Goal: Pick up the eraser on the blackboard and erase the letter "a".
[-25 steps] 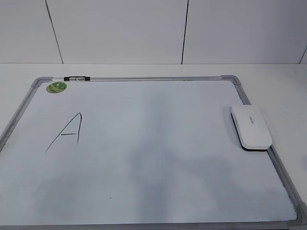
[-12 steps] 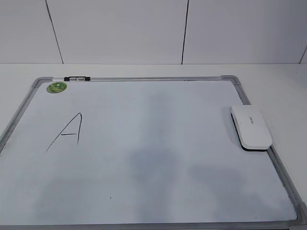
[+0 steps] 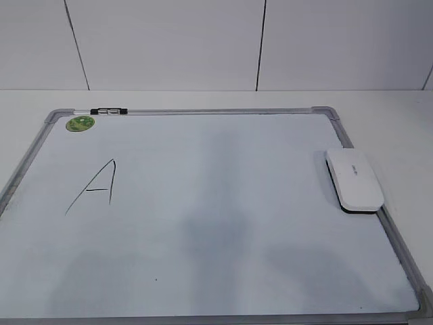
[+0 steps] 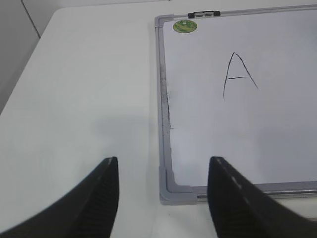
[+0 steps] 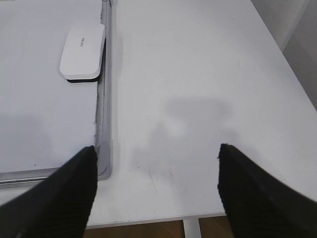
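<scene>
— Two end effectors listed?
— Yes. Left end effector (image 4: 162,198): fingers spread wide, empty, hovering over the near left corner of the blackboard (image 4: 163,89). Right end effector (image 5: 156,191): fingers spread wide, empty, above the bare white surface (image 5: 198,74) just beside the board's right frame.
— Eraser?
— One eraser (image 3: 354,180), white, lying flat on the blackboard (image 3: 203,112) against its right frame, dark underside showing at the near end. Well apart from both end effectors.
— Markings?
— One angular capital "A" (image 3: 95,187) in black on the left half; green sticker (image 3: 80,123) in the far left corner. No lowercase "a" can be made out.
</scene>
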